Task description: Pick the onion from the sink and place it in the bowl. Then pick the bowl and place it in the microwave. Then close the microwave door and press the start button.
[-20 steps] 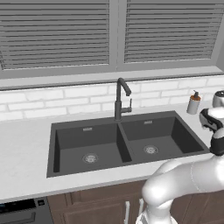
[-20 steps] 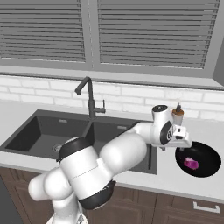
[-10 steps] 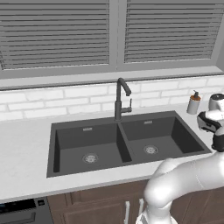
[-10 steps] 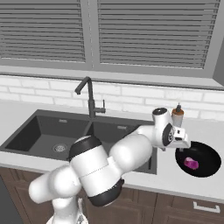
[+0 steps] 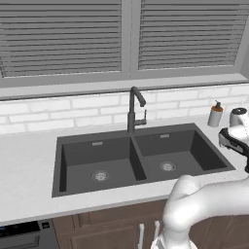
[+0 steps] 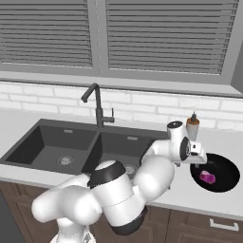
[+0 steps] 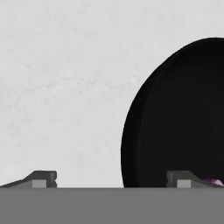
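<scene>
The onion (image 6: 207, 177) already lies inside the bowl (image 6: 223, 182); my gripper (image 7: 111, 179), spread empty above its rim, must next carry it off.

Magenta onion (image 6: 207, 177), glossy black bowl (image 6: 223, 182), charcoal sink (image 5: 141, 158), white brick-pattern backsplash (image 5: 68, 114)

The hand (image 7: 111, 177) is hanging over a pale, faintly marbled tabletop (image 7: 61, 87), its two dark fingertips (image 7: 43, 177) standing wide apart. The black bowl (image 7: 179, 118) is lying on the tabletop at the right, running off the picture's edge. One fingertip is showing against the bowl's rim, with a sliver of the pink onion (image 7: 214, 181) just beside it.
</scene>
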